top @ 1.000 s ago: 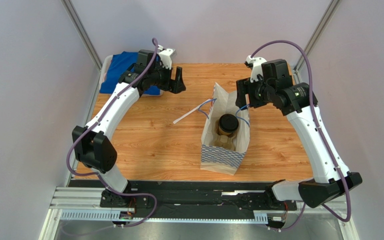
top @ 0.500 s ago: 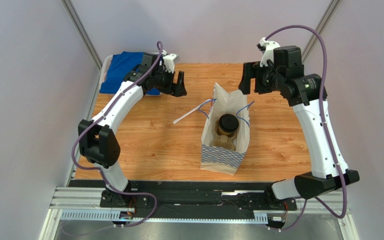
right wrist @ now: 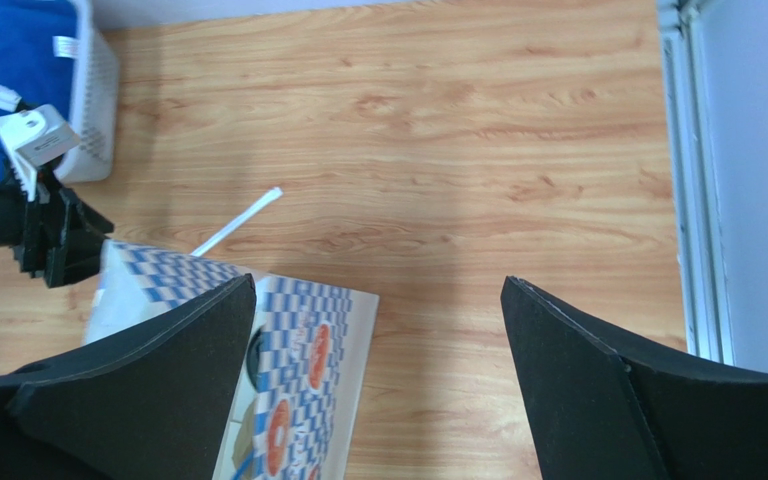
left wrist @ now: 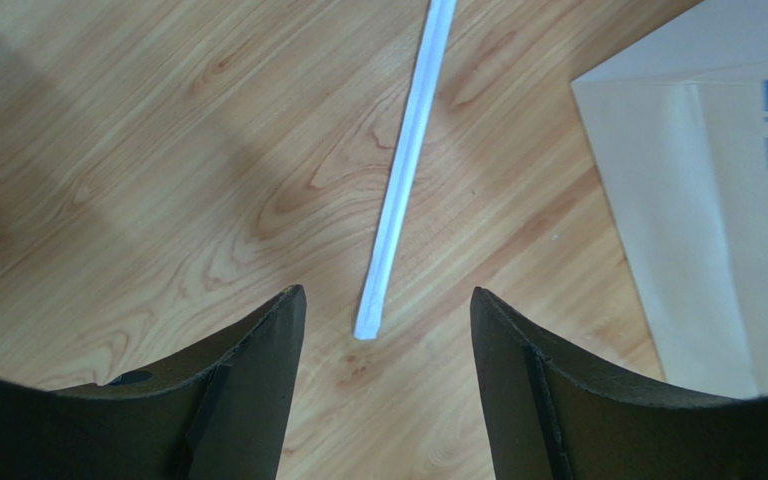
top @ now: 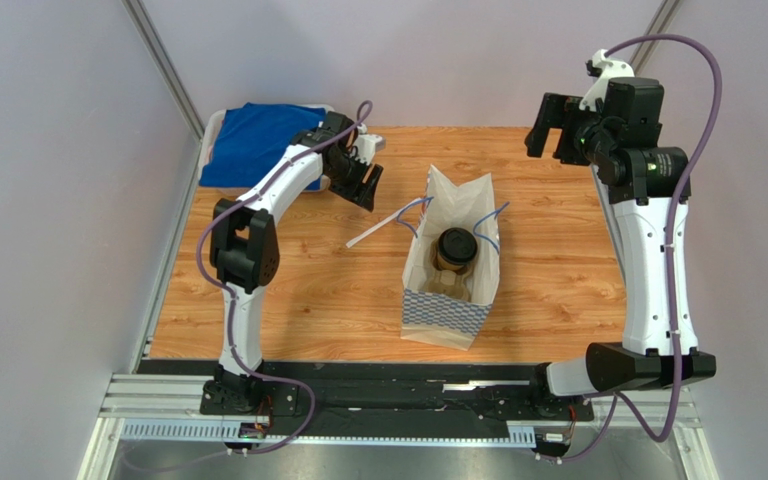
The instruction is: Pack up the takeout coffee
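Left pincer [left wrist: 386,295]: jaws apart to a moderate width, nothing between them, fingers clear of all objects. Directly below its gap lies the near end of a thin white wrapped straw [left wrist: 403,170], flat on the wooden bench [top: 298,290] and running away from the fingertips at a slight slant. Off to one side of that pincer, beyond the straw, stands the paper bag [left wrist: 678,200], its plain white wall and blue-checked base edge showing in the left wrist view; pincer and bag are apart. On the opposite side of the left pincer, at the far corner of the bench, a white basket [right wrist: 93,90] holds a blue cloth [top: 253,145]. Right pincer [top: 550,140]: jaws spread wide, empty, held high and well away from the bench surface, near the far right corner. Below and inward of it is the same bag, standing upright with its mouth open and its blue cord handles hanging to either side. The takeout coffee [top: 456,245] is inside that bag, upright, its round black lid facing up and tan wall visible beneath; it is between the two pincers and touched by neither. A brownish moulded form shows in the bag just beside the cup, on the side toward the arm bases; its exact contact with the cup cannot be determined. The straw lies outside the bag, between it and the left pincer.
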Available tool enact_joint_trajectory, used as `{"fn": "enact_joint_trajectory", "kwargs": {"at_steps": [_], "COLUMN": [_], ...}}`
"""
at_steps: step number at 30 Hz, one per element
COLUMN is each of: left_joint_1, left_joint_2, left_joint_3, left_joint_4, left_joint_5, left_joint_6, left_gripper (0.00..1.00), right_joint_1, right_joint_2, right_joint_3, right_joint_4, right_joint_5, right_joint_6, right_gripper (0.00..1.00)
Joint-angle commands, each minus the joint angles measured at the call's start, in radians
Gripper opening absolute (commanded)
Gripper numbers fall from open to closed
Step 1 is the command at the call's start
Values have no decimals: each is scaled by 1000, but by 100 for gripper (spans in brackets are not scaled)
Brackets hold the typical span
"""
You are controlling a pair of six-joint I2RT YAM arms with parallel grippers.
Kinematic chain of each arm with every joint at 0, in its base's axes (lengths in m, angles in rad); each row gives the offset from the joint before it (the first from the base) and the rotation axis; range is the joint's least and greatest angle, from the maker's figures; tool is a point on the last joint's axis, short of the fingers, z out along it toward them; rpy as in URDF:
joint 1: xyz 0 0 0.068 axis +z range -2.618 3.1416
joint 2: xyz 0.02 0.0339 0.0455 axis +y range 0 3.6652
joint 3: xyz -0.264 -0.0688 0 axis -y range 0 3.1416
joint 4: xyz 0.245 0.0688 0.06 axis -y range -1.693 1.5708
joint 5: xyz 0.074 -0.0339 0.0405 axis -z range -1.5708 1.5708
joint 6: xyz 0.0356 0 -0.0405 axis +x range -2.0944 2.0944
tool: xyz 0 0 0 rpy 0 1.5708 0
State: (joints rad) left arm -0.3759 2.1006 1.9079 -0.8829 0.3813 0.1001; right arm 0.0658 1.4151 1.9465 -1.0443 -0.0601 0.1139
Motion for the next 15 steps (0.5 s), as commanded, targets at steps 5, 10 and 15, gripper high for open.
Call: {"fn": "enact_joint_trajectory", "kwargs": {"at_steps": [5,10,15], "left_joint_1": [-73,-103,-132], "left_joint_2": [114,142,170], "left_joint_3": [102,85,85], "left_joint_4": [-85,-77,-67], "left_joint_5": [-128,-139,-192], "left_joint_6": [112,108,122], "left_gripper": [69,69,69], "right_joint_1": [-57,-87,-89], "right_joint_2": [-88,-105,-114], "right_joint_3": [-115,-144,-166], "right_joint_4": [69,73,78], "right_joint_5": [36,34,28], "right_joint_6": [20,18,20], "right_gripper": [100,100,100]}}
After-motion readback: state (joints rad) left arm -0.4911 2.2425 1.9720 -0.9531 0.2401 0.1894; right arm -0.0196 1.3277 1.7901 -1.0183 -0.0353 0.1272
